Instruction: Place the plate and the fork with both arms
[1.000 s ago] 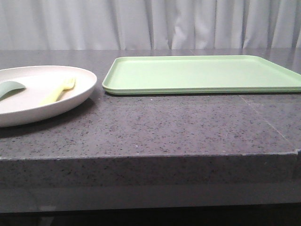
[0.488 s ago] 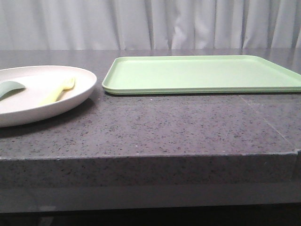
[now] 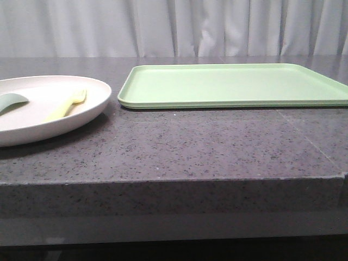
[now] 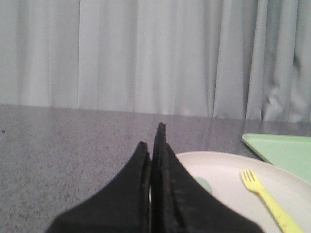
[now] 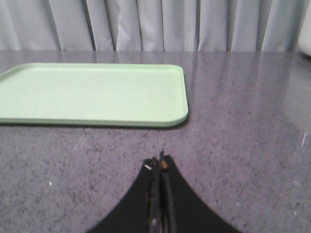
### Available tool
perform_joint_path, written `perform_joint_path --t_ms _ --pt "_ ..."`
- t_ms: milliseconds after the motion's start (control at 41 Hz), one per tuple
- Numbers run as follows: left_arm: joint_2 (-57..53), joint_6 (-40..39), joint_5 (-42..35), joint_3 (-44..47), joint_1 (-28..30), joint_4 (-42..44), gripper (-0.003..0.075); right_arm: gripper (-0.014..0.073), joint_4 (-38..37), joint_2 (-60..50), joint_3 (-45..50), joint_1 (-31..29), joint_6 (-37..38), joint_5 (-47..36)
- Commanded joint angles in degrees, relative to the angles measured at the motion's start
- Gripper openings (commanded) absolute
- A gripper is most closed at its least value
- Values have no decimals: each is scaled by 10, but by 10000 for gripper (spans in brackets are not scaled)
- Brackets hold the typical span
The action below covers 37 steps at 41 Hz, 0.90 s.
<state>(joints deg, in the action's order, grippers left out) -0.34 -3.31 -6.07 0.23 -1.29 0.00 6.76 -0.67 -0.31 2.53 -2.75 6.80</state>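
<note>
I am observing the plate [image 3: 32, 117] sitting flat on the dark speckled desk [image 3: 206, 147] at the left side of the front view, partly cut off by the frame edge. The fork [image 3: 66, 105] is lying inside the plate, toward its right part, tines pointing away from the robot. A sage-green spoon-like piece [image 3: 11, 101] is also lying in the plate, at the left of the fork and apart from it, with part of it running out of frame. The light-green tray [image 3: 234, 86] is resting on the desk just to the right of the plate, a narrow gap separating the two rims. I am reading the left claw [image 4: 154, 136] in its wrist view as fully closed, fingers pressed together with nothing between them; it is hovering at the near rim of the plate, and I cannot tell whether it is touching that rim. The right claw [image 5: 161, 162] is likewise pinched closed and gripping nothing, poised over bare desk in front of the tray's near edge and clear of it. A pale pleated curtain [image 3: 174, 27] is hanging behind the desk.
</note>
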Motion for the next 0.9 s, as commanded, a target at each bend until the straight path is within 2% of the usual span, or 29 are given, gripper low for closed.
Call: perform_joint_path --t_ms 0,146,268,512,756,878 --pt "-12 0 -67 -18 1 -6 -18 -62 0 -10 -58 -3 -5 -42" --pt "13 0 -30 -87 1 -6 -18 -60 1 7 -139 -3 -5 32" --pt "70 0 16 -157 1 10 -18 -60 3 63 -209 -3 -5 78" --pt "239 0 158 -292 1 34 -18 -60 29 214 -304 -3 -5 98" --pt "288 1 162 -322 1 34 -18 -50 29 267 -320 -3 -5 94" --pt "288 1 162 -322 1 34 -11 48 29 267 -320 -3 -5 93"
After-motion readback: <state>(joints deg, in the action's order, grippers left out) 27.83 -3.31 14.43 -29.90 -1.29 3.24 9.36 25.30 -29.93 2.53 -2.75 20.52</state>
